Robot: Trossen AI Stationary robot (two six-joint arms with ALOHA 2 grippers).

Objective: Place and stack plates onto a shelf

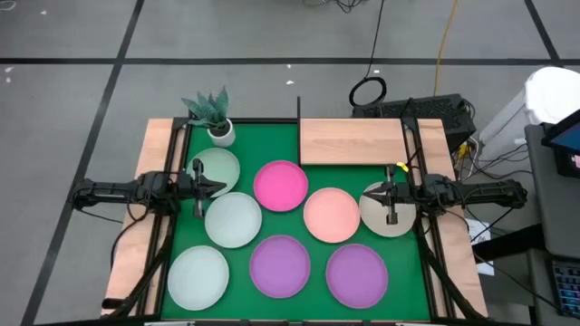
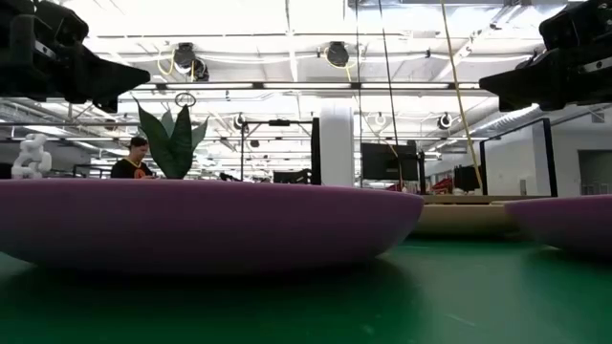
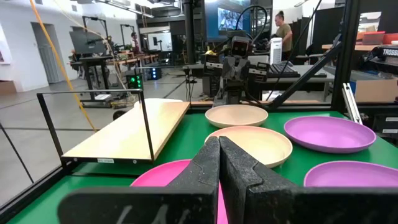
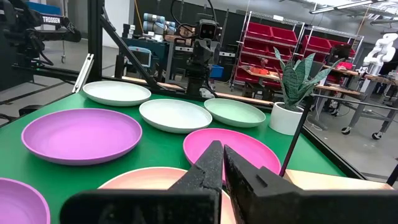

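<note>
Left gripper (image 1: 198, 188) and right gripper (image 1: 391, 193): fingers pressed together, holding nothing, hovering over mat edges. Eight plates, beige plate (image 1: 388, 210) under right gripper, all on green mat (image 1: 272, 145); wooden shelf (image 1: 352, 141) bare. Advise: spread fingers, descend on rim squarely

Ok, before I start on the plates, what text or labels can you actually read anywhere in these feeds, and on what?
"TROSSEN" on a dark arm segment at the edge of the right wrist view; also at the right edge of the left wrist view.
Wall screen behind the table in the left wrist view: content too blurred to read.
Small label strip on the shelf frame's base: too small to read.
Plates, green mat, plant pot: no markings visible.
</note>
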